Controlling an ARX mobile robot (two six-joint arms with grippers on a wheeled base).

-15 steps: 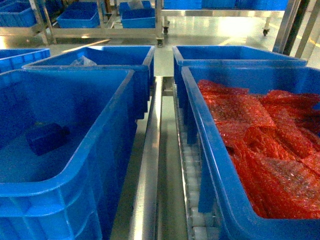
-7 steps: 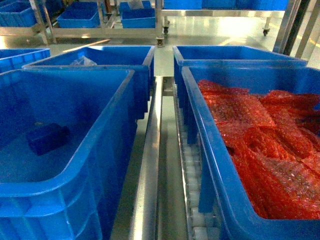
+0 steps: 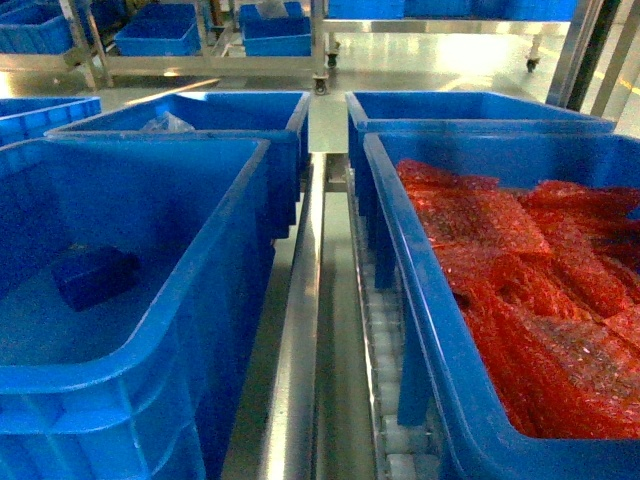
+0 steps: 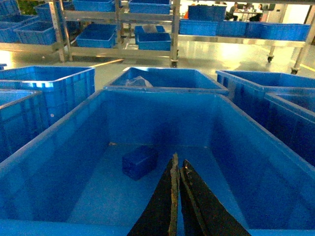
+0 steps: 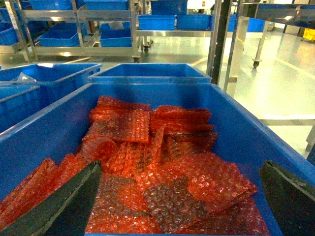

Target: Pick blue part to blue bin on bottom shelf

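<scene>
Polished concrete floor and steel racks loaded with blue crates fill the background of the head view. Up close, two large crates sit side by side on a roller rack (image 3: 378,330), its silver rail and strip of small white rollers running between them. On the left is the blue bin (image 3: 215,290), deep and thick-rimmed, with the blue part (image 3: 92,275) lying on its floor toward the left wall. On the right, a like crate (image 3: 420,300) is piled with red bubble-wrap bags (image 3: 530,290). Two more blue crates stand behind these; the left rear one (image 3: 250,105) holds something clear and crinkly. Neither gripper shows in this view.

From the left wrist, the camera looks down into the blue bin (image 4: 59,147). The blue part (image 4: 140,161), a small dark-blue boxy block, rests flat on the bin floor near the far wall, a little left of centre, apart from all the walls. The left gripper (image 4: 176,164) hangs above the bin's near half, its two dark fingers pressed together with nothing between them; the tips sit just right of the part in the picture and do not touch it.

From the right wrist, the camera looks into the crate (image 5: 236,105) of red bubble-wrap bags (image 5: 162,157), which lie overlapping in a loose heap. The right gripper (image 5: 179,196) is spread wide, one dark finger (image 5: 64,201) at the lower left and the other at the lower right edge, holding nothing, poised over the bags
</scene>
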